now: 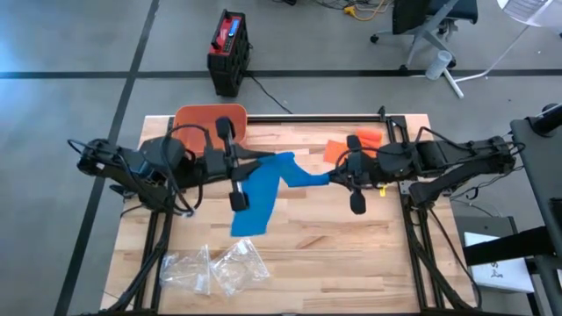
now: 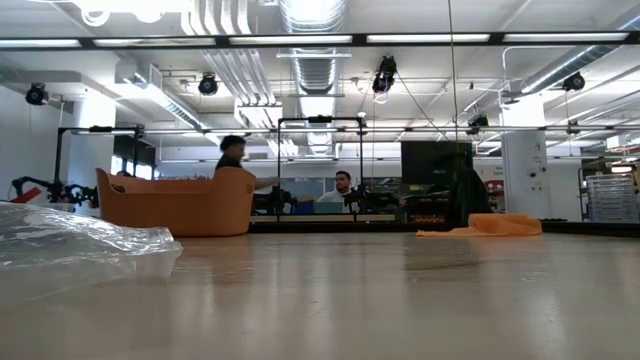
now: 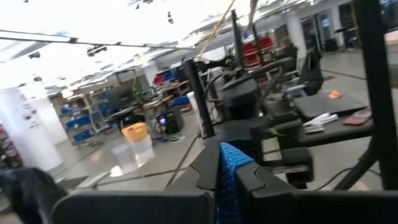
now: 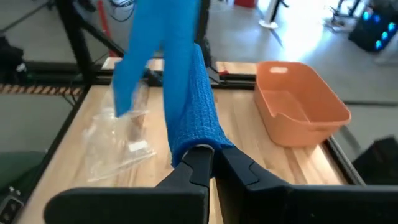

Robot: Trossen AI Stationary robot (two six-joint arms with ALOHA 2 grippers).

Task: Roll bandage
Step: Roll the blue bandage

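**Q:** State of your two grippers?

**A:** My left gripper (image 3: 225, 177) is clamped on the upper end of the blue bandage (image 1: 263, 189); in my left wrist view the fabric stands up between my fingers (image 3: 199, 174). My right gripper (image 4: 211, 163) is pinched tight on the other end, where the cloth bunches into a rolled ridge just ahead of my fingertips.

**Q:** Where does the bandage sit overall?

**A:** Held up over the middle of the wooden table (image 1: 351, 254), strung between both arms. From above, one narrow stretch runs to my right gripper (image 1: 336, 175); a wider flap hangs down below my left gripper (image 1: 263, 158) toward the front of the table.

**Q:** Anything else noted?

**A:** Orange tub (image 1: 211, 118) at the back left edge, orange cloth (image 1: 347, 145) back right, crumpled clear plastic bags (image 1: 215, 268) front left. The low view shows people in the room behind.
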